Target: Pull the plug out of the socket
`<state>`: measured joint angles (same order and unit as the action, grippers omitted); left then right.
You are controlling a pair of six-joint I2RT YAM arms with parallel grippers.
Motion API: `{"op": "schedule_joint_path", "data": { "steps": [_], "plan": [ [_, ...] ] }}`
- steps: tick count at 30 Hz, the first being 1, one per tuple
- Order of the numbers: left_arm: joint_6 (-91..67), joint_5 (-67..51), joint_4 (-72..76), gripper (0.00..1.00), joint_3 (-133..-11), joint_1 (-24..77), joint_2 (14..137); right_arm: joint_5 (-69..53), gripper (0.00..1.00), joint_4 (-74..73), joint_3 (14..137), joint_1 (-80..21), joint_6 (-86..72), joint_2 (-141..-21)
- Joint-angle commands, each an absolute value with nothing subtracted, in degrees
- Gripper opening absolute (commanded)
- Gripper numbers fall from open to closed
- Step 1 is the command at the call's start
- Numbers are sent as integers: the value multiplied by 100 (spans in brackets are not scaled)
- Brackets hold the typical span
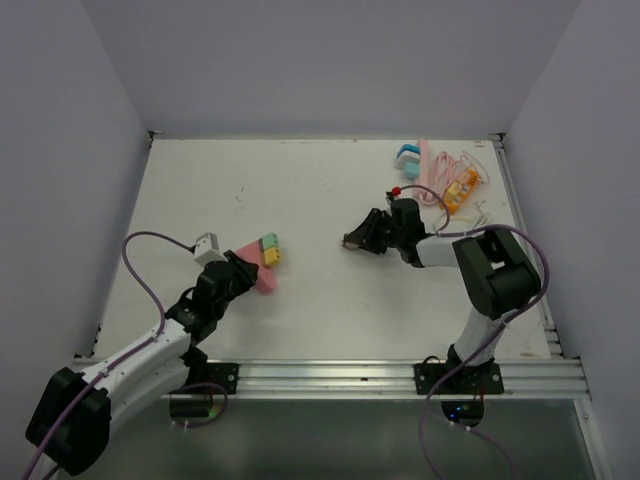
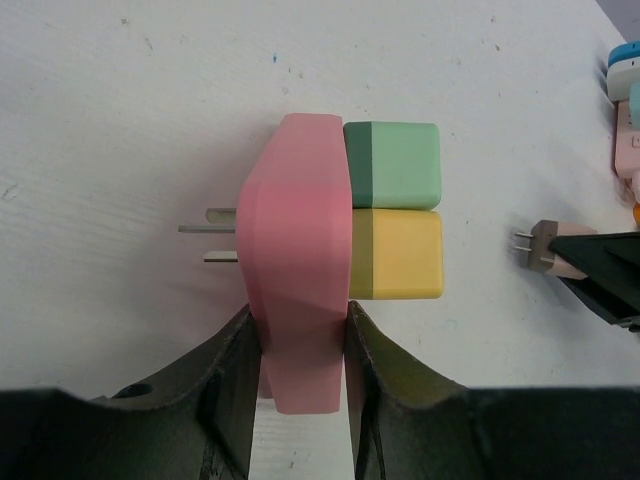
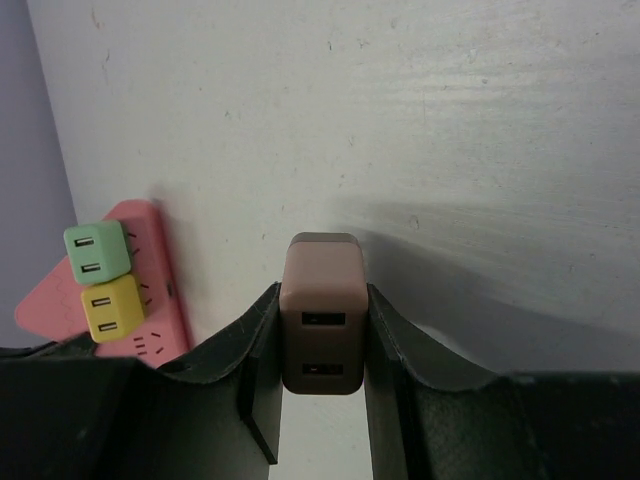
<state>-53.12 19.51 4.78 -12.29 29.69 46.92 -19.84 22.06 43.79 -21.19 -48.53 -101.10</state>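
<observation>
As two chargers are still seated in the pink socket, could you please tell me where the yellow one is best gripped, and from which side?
Probably across the upper and lower faces of the yellow charger, coming from its free end opposite the pink socket. The green charger sits flush against one side, and the left pincer clamps the socket.

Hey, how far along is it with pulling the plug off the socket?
Done: the brown plug is out of the pink socket and well clear of it, clamped in the right gripper. In hand: the left gripper grips the socket. Left: probably just setting the plug down. The green plug and yellow plug sit in the socket, if those count.
</observation>
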Motion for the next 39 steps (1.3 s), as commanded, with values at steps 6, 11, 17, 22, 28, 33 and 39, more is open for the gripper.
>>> {"op": "schedule_joint_path", "data": {
  "steps": [6,11,17,22,28,33,39],
  "plan": [
    [-5019,1732,764,0,-1125,2962,4693,-2339,68,2568,4395,-1767,-4667,-10196],
    [-4948,1591,940,0,-1099,2962,4720,-2040,91,1673,4254,-1424,-4158,-9714],
    [-4896,1503,1046,0,-1107,2962,4790,-1485,98,547,4359,-1371,-3525,-8905],
    [-4887,1459,1081,0,-1107,2962,4816,-1591,98,369,4246,-1538,-3602,-8316],
    [-4913,1389,1125,0,-1107,2962,4869,-1293,98,939,4025,-2784,-4410,-7945],
    [-4939,1354,1125,0,-1090,2962,4816,-924,98,1914,4103,-3882,-5114,-8349],
    [-4966,1318,1116,0,-1046,2962,4746,-721,93,2250,4911,-4630,-5344,-9464]
  ]
}}
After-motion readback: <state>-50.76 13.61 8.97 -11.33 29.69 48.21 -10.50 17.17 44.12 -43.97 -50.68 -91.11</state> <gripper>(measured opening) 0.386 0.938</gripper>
